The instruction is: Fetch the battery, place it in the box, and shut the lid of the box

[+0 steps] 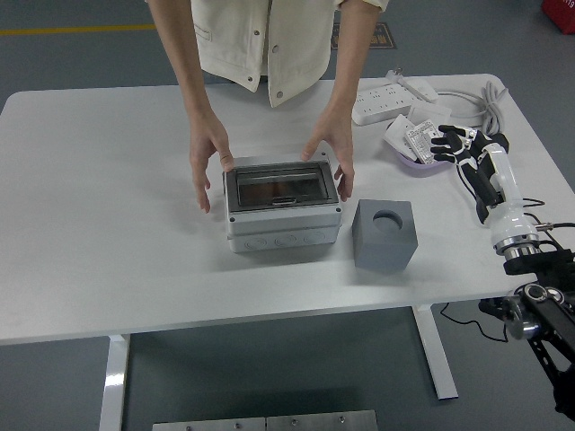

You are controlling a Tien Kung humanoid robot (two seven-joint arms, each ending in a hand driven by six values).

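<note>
At the table's right edge, the robot's right hand hovers empty, fingers loosely spread, beside a dish of small packets, while a person's hands steady the lidded box

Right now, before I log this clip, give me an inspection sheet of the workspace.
Surface: white table, mostly bare.
Job's things: grey box, its clear lid down; battery not identifiable.
Clutter: grey cube with a round hole on top, right of the box; shallow dish of small packets; white power strip.
Hands: right hand open, by the dish, holding nothing; left hand not in view.
Cables: pale cables at the far right corner; a black lead under the table's right edge.
Surroundings: a person's hands flank the box at its two sides; grey floor.
</note>
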